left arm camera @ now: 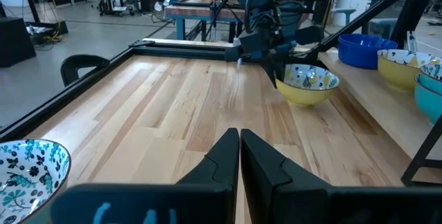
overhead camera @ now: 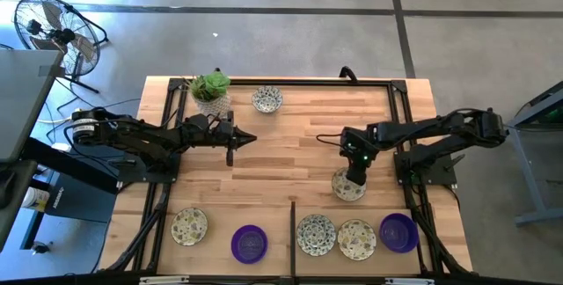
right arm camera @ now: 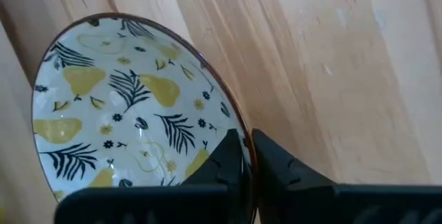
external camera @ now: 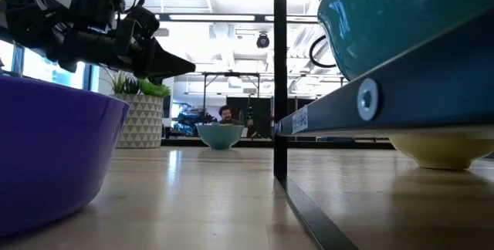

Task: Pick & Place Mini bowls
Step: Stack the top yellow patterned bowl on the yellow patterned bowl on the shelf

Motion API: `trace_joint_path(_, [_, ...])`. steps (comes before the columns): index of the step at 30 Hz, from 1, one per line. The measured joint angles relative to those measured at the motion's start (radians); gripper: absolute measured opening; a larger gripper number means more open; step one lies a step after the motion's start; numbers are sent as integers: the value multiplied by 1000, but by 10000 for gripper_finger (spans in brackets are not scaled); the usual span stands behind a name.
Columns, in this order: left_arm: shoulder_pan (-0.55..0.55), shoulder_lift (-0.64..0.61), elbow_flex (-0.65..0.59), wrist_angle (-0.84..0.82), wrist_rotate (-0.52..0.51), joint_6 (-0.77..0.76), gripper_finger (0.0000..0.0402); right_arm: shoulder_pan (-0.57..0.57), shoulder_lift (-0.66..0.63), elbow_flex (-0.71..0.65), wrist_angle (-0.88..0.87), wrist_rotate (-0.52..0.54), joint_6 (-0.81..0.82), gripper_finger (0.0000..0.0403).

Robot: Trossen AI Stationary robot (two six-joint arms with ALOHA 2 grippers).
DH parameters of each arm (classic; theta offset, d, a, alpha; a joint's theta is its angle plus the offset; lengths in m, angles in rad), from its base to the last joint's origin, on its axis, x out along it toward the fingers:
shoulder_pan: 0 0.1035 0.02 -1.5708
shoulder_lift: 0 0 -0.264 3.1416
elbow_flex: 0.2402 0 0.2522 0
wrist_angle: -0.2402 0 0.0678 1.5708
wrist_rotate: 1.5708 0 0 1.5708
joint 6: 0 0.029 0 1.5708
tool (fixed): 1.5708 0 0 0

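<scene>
- The right gripper hangs over a patterned mini bowl on the right half of the table, just ahead of the front row.
- Only the right wrist view shows the grip itself: the fingers are pinched together on the rim of this bowl, one inside it and one outside. The bowl's inside carries yellow pears and dark leaves.
- From above, that detail is hidden under the arm; the bowl only peeks out below the gripper.
- The left gripper hovers over bare wood, well apart from the right one, its fingers pressed together with nothing between them.
- The left wrist view looks across to the right arm standing at the yellow-sided bowl.
- A blue-flowered bowl sits at the far edge beyond the left gripper, beside a potted plant.
- Near the front edge, the high view shows a row: a patterned bowl, a purple bowl, two more patterned bowls and a second purple bowl.
- The low view shows a person in the room far behind.
</scene>
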Motion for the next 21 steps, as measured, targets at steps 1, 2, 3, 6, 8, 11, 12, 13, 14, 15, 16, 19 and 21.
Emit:
trace_joint_path(1, [0, 0, 0, 0, 0, 0, 12, 0, 0, 0, -1, -1, 0, 10])
trace_joint_path(2, [0, 0, 0, 0, 0, 0, 12, 0, -1, 2, -3, -3, 1, 14])
trace_joint_path(3, [0, 0, 0, 0, 1, 0, 12, 0, -1, 5, -7, -11, 1, 18])
trace_joint_path(6, [0, 0, 0, 0, 4, 0, 12, 0, -1, 31, -43, -23, -2, 21])
trace_joint_path(8, [0, 0, 0, 0, 4, 0, 12, 0, -1, 64, -97, -20, -22, 13])
trace_joint_path(11, [0, 0, 0, 0, 4, 0, 12, 0, -5, 131, -193, 3, -53, 7])
trace_joint_path(12, [0, 0, 0, 0, 4, 0, 12, -2, -10, 152, -224, 6, -68, 8])
trace_joint_path(13, [0, 0, 0, 0, 4, 0, 12, -6, -19, 176, -258, 8, -80, 11])
trace_joint_path(14, [0, 0, 0, 0, 4, 0, 12, -12, -31, 197, -289, 8, -86, 13])
trace_joint_path(15, [0, 0, 0, 0, 5, 0, 12, -19, -47, 219, -319, 10, -91, 14])
trace_joint_path(16, [0, 0, 0, 0, 6, 0, 12, -28, -63, 242, -348, 16, -94, 13])
trace_joint_path(19, [0, 0, 0, 0, 13, 0, 12, -43, -120, 310, -436, 26, -89, 7])
trace_joint_path(21, [0, 0, 0, 0, 15, 0, 12, -44, -156, 355, -483, 41, -63, 6])
